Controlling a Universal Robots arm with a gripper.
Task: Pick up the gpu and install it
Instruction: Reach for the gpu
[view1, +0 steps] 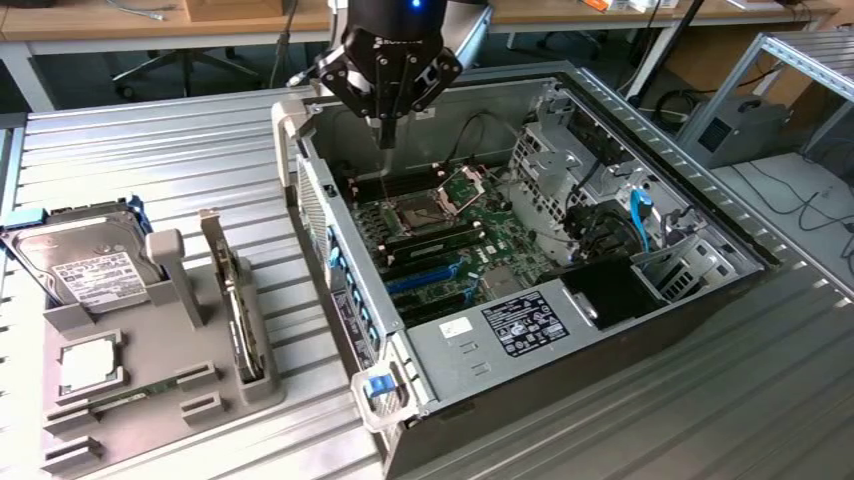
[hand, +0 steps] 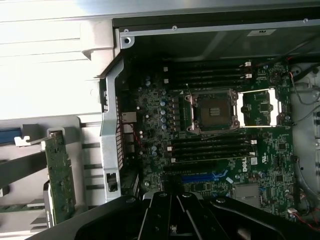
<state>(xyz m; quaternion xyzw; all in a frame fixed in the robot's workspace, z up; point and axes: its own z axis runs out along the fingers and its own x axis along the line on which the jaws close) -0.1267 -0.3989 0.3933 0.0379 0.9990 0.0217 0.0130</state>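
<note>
Green flat gpu (hand: 60, 180), black pincer (view1: 386, 138) closed

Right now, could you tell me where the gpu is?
On the exterior view's left, the gpu stands on edge in the grey holder, between hard drive and computer case.

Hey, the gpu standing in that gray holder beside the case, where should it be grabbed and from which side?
Probably take the gpu by its free upper long edge, coming straight down from above and pinching its two flat faces. It stands on edge in the gray holder, lower edge seated, so the top is what's open.
</note>
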